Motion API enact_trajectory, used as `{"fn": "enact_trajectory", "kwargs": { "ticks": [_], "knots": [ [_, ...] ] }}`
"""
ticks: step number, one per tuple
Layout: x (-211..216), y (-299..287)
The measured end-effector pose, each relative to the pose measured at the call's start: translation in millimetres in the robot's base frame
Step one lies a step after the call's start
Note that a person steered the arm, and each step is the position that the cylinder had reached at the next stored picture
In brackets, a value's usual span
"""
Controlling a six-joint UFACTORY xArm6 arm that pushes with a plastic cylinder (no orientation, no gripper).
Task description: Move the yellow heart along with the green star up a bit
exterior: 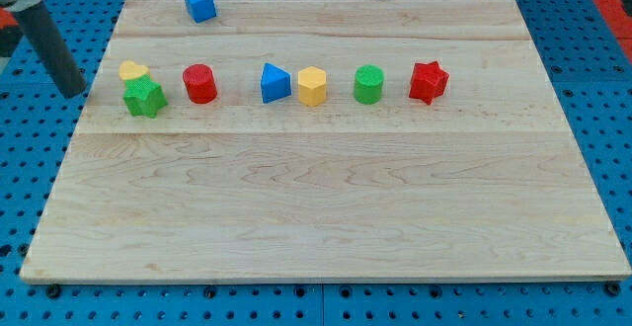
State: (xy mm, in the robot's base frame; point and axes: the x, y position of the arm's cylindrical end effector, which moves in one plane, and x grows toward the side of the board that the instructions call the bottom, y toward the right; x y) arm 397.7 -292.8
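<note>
— Where do the task's two blocks sit?

— The yellow heart point(133, 70) lies near the left edge of the wooden board point(326, 217), in its upper part. The green star point(144, 98) is just below it and a touch to the view's right; the two are touching, the star covering the heart's lower edge.

— And my tip?

— My tip point(75, 92) is at the view's left of the pair, just off the board's left edge, over the blue pegboard point(30, 168). It is near the green star but apart from it, with a gap between them. The rod slants up toward the view's top left corner. It is a plain rod, so there are no jaws to be apart or together, and it clamps nothing.

— What else is on the board?

— A row runs to the view's right from the pair: a red cylinder point(199, 83), then, well apart, a blue triangle point(276, 82) with a yellow hexagon point(312, 86) just beside it, a green cylinder point(368, 84), and a red star point(429, 81). A blue cube point(199, 3) sits alone near the board's top edge, above the red cylinder.
</note>
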Motion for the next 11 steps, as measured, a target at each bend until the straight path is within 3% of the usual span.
{"fn": "enact_trajectory", "kwargs": {
  "ticks": [1,2,3,5,7,9,11],
  "knots": [
    [70.2,73.2],
    [75.2,131.8],
    [13.8,138.4],
    [20.1,103.7],
    [18.6,20.0],
    [32.4,60.8],
    [-3.4,72.1]
  ]
}}
